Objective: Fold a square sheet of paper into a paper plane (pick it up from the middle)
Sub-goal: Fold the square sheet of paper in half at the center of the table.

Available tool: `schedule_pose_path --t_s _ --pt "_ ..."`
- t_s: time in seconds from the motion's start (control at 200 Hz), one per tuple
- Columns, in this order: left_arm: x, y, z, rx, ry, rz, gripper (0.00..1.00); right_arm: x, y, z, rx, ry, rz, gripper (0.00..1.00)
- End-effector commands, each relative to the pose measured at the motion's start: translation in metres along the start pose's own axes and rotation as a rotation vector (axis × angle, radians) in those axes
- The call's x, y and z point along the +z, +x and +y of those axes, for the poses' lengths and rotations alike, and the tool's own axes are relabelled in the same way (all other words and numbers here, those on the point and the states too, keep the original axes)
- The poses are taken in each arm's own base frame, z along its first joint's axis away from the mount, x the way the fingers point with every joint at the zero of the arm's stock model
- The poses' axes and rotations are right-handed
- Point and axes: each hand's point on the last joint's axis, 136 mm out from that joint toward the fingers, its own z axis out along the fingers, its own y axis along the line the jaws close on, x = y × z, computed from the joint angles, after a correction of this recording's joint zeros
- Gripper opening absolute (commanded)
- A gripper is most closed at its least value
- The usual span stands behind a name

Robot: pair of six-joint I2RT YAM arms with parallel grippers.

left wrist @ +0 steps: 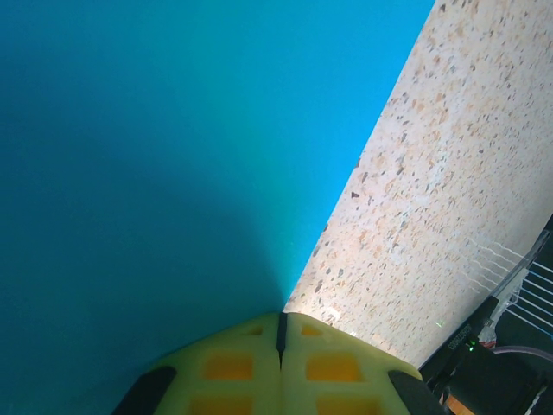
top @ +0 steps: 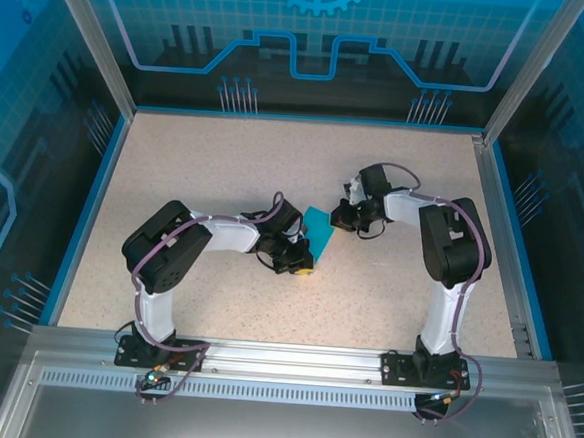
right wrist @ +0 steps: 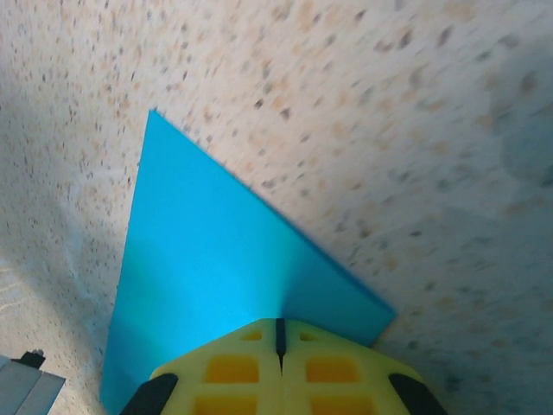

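Tabletop (top: 225, 174) of speckled beige fills the floor of the cell, edged in blue and fenced by clear panels (top: 314, 40) with printed cyan lines. A metal rail (top: 292, 359) runs along the near edge and carries both arm bases. The left arm (top: 169, 256) rises from its base and bends inward toward the table's middle, and the right arm (top: 450, 250) does the same from the other side, so the two wrists face each other near the centre. Between them is the sheet (top: 320, 224), a small cyan shape in the top view, with one gripper at each end. In the left wrist view the sheet (left wrist: 173, 156) is a broad, plain blue surface whose straight edge runs diagonally down to the fingertips, with table beside it. In the right wrist view the sheet (right wrist: 207, 259) tapers to a sharp corner away from the camera, has another corner to the right, and casts a soft shadow on the table along its left side. The left gripper (top: 303, 270) has its yellow fingers (left wrist: 233, 363) pressed together, the sheet's edge meeting the seam at their tips, clamped on it. The right gripper (top: 344, 219) likewise has its fingers (right wrist: 233, 367) closed, with the sheet running into the seam between them.
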Motion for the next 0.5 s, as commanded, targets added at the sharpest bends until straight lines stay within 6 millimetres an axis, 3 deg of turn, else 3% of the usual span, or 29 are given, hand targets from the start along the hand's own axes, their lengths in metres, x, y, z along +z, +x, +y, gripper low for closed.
schedule_pose_path --t_s 0.0,0.105,0.24,0.365,0.495 --pt "0.018 0.044 0.076 -0.12 -0.247 0.118 0.0 -0.006 -0.028 -0.032 0.035 0.1 -0.073 0.0" --pt "0.019 0.043 0.075 -0.12 -0.246 0.117 0.0 -0.023 -0.035 -0.018 0.012 0.088 -0.115 0.0" --pt "0.019 0.042 0.073 -0.117 -0.243 0.113 0.0 -0.037 -0.02 0.017 -0.05 0.047 -0.122 0.0" --pt "0.019 0.041 0.073 -0.116 -0.241 0.111 0.0 -0.024 0.012 0.037 -0.072 0.012 -0.056 0.0" --pt "0.019 0.042 0.073 -0.113 -0.242 0.109 0.0 -0.007 0.035 0.04 -0.064 0.013 0.003 0.0"
